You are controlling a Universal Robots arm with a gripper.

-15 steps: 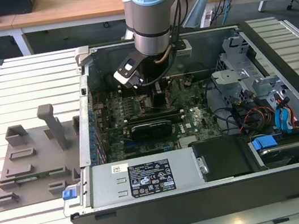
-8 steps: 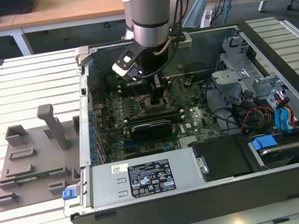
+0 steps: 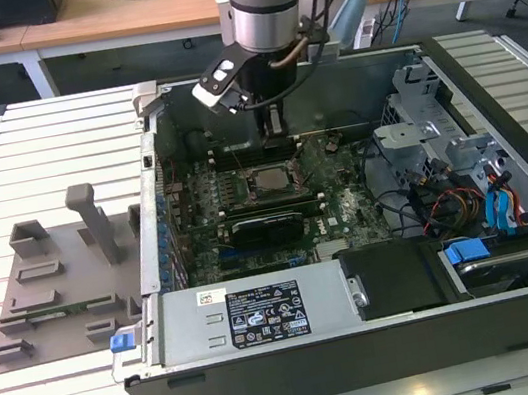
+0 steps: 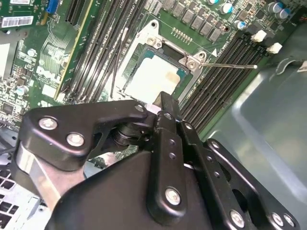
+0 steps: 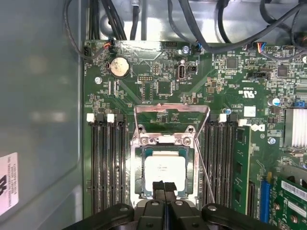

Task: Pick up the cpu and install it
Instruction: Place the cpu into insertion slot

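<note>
The cpu (image 5: pixel 164 167) sits in the motherboard socket (image 5: pixel 139 165), with the load plate (image 5: pixel 171 111) swung open. I see my gripper (image 5: pixel 164 188) over the chip's edge, fingers clenched together on nothing; I cannot tell whether they touch it. In the exterior view, the grey tray (image 3: pixel 47 295) lies at nine o'clock from the socket, outside the computer case (image 3: pixel 369 342).

Gripper (image 5: pixel 164 188) linkage cut off by picture edge in first wrist view. Its 2 fingertips cover 1 edge of cpu (image 5: pixel 164 168); can't tell if tips touch it. In second wrist view, gripper body hides 1 corner of cpu (image 4: pixel 152 79) and part of socket (image 4: pixel 154 39). In exterior view, arm (image 3: pixel 261 0) cut off at top edge. Cpu there too small for detail. Computer case (image 3: pixel 369 342) clipped at the exterior view's right.
</note>
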